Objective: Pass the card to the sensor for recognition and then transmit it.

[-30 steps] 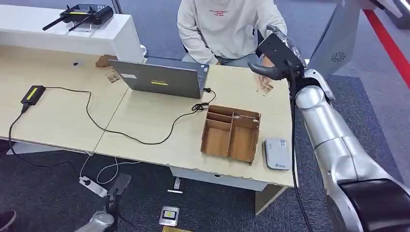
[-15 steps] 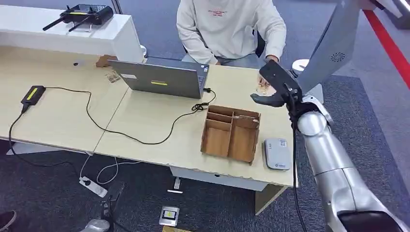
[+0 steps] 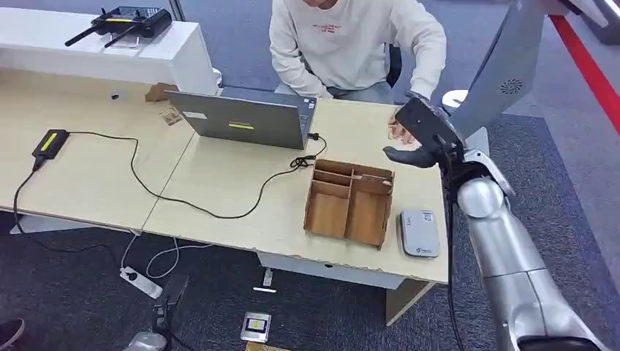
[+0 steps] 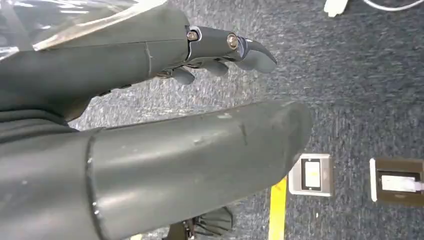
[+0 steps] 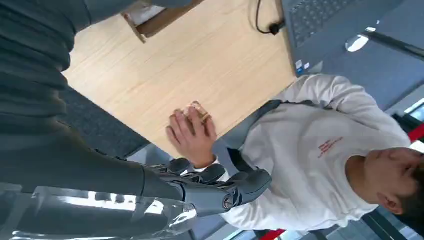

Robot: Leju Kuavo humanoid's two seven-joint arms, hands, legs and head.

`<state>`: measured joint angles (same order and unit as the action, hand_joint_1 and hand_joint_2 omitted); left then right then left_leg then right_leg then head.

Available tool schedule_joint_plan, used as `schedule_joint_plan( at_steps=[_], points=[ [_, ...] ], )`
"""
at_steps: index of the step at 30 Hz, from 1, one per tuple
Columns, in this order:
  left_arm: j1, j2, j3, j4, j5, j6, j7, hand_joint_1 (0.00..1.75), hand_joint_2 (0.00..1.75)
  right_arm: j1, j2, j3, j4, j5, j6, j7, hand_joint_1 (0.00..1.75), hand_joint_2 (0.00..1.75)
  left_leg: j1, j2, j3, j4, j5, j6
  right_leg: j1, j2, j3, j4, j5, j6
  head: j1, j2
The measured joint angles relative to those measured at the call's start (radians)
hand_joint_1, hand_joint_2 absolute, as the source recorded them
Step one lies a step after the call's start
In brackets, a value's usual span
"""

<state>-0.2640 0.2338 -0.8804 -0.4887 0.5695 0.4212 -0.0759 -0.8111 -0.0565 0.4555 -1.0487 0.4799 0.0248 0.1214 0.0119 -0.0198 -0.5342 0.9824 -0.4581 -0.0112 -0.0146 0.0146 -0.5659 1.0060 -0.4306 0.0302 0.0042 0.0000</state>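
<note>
Above the desk's (image 3: 241,186) far right corner, right hand (image 3: 418,135) hovers with fingers spread, holding nothing. Just beyond it, a person's hand (image 5: 191,131) covers the card (image 5: 198,110), which lies flat on the desk. Nearer: wooden organizer (image 3: 349,202), grey sensor (image 3: 417,232) beside it. Left hand (image 4: 150,90) hangs over carpet, empty, fingers loosely extended.

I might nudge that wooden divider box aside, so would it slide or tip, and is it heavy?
The wooden box probably slides rather than tips: it sits low and wide on the smooth table. It looks like thin plywood with open compartments, so likely light and stiff. A dark cable ends near its back corner; whether they touch is unclear, so it might snag.
</note>
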Motion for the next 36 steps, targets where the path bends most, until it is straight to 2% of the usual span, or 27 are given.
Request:
schedule_joint_plan(
  at_steps=[4,7,17,21,27,32,36],
  points=[
    [0.0,0.0,-0.005,0.0,-0.029,0.008,-0.022,0.0,0.0,0.079,-0.008,0.0,-0.09,0.107,0.005,0.051,0.0,1.75,0.0,0.0,0.0,0.0,0.0,0.0,0.0,0.0,0.0,0.0,0.0,0.0,0.0,0.0],
    [-0.002,0.0,-0.008,0.0,-0.051,0.015,-0.03,0.0,0.0,0.136,-0.009,0.003,-0.148,0.189,0.002,0.063,0.0,1.75,0.0,0.0,0.0,0.0,0.0,0.0,0.0,0.0,0.0,0.0,0.0,0.0,0.0,0.0],
    [-0.021,-0.003,-0.024,0.0,-0.125,0.024,-0.029,0.0,0.0,0.222,-0.002,0.039,-0.199,0.388,-0.01,0.018,0.0,1.75,0.0,0.0,0.0,0.0,0.0,0.0,0.0,0.0,0.0,0.0,0.0,0.0,0.0,0.0],
    [-0.03,-0.008,-0.026,0.0,-0.145,0.02,-0.027,0.0,0.0,0.23,0.019,0.073,-0.168,0.441,-0.031,0.01,0.0,1.75,0.0,0.0,0.0,0.0,0.0,0.0,0.0,0.0,0.0,0.0,0.0,0.0,0.0,0.0],
    [-0.042,-0.018,-0.027,0.0,-0.207,0.031,-0.03,0.0,0.0,0.225,0.054,0.111,-0.064,0.461,-0.122,-0.003,0.0,1.75,0.0,0.0,0.0,0.0,0.0,0.0,0.0,0.0,0.0,0.0,0.0,0.0,0.0,0.0],
    [-0.05,-0.026,-0.026,-0.001,-0.277,0.051,-0.058,0.0,0.0,0.192,0.081,0.138,0.026,0.562,-0.238,-0.024,0.0,1.75,0.0,0.0,0.0,0.0,0.0,0.0,0.0,0.0,0.0,0.0,0.0,0.0,0.0,0.0],
    [-0.051,-0.031,-0.023,-0.003,-0.288,0.053,-0.063,0.0,0.0,0.172,0.102,0.154,0.083,0.579,-0.26,-0.029,0.0,1.75,0.0,0.0,-0.001,0.0,0.0,0.0,0.0,0.0,0.0,0.0,0.0,0.0,0.0,0.0]
  ],
)
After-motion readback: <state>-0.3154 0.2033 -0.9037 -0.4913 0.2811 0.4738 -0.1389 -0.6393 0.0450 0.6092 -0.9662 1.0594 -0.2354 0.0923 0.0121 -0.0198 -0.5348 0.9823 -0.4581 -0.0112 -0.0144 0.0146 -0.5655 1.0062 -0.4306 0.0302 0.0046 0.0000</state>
